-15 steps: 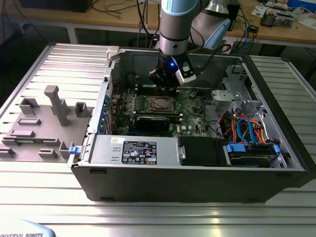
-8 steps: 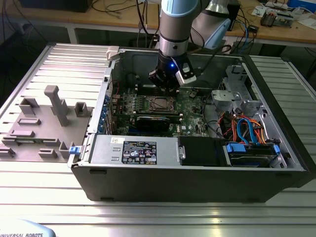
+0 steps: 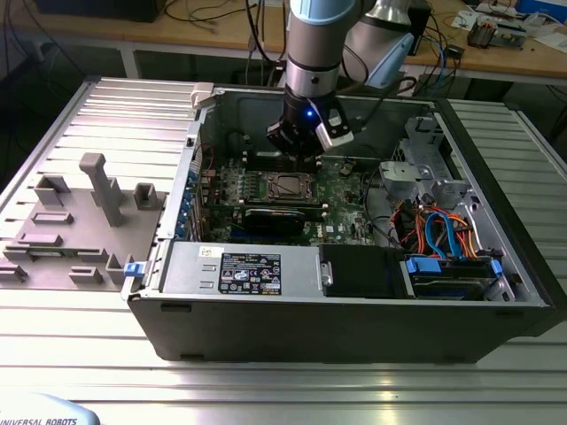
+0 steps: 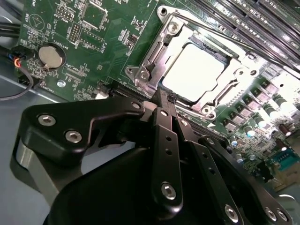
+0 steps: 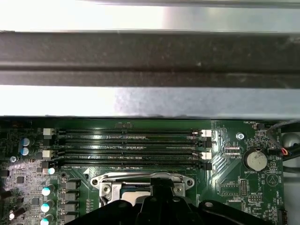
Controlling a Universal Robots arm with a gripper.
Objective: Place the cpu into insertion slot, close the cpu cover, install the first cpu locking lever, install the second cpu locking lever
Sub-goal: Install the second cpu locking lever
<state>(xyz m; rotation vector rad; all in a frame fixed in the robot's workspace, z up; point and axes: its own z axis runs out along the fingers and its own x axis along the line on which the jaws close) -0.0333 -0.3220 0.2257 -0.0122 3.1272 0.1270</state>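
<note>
The cpu (image 4: 194,70) lies flat in the insertion slot (image 3: 291,186) on the green board, its silvery top bright in the second wrist view. The cpu cover (image 4: 152,54) lies down around it as a metal frame. A thin locking lever (image 4: 234,40) runs along the frame's far side. My gripper (image 4: 165,96) hangs just over the frame's near edge, black fingers (image 4: 165,140) pressed together with nothing between them. In the exterior view the gripper (image 3: 301,158) sits low inside the case, right above the socket. The first wrist view has the frame (image 5: 140,180) just past the fingertips.
Long black memory slots (image 5: 131,147) run beside the socket. A coin battery (image 5: 256,160) sits on the board. The case wall (image 3: 204,133) and drive bay with orange and blue cables (image 3: 443,235) hem in the board. A grey fixture tray (image 3: 80,221) lies at the exterior view's left.
</note>
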